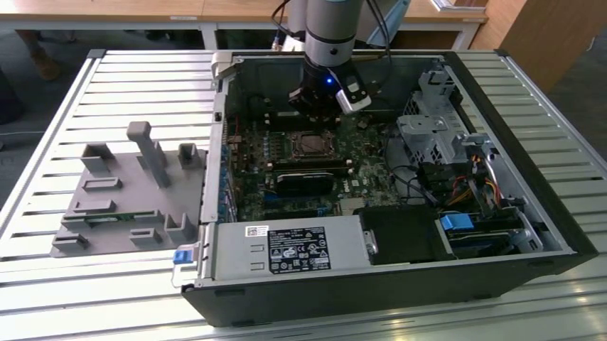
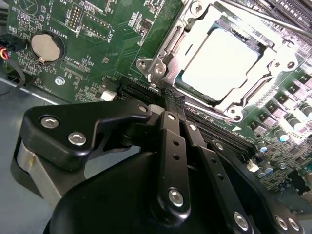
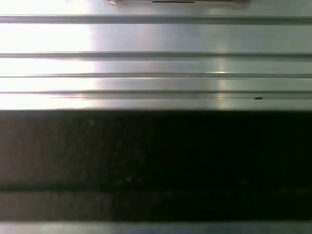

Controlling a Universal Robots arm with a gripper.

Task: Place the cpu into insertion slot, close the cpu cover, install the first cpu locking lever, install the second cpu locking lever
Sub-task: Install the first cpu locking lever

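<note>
In the second wrist view the gripper [image 2: 174,100] has its jaws pressed together, tips at a thin lever by the corner of the insertion slot [image 2: 161,66]. The cpu [image 2: 219,66] lies flat in that slot, the cpu cover [image 2: 265,80] down around it. A coin battery [image 2: 47,47] sits well apart from the slot.
</note>
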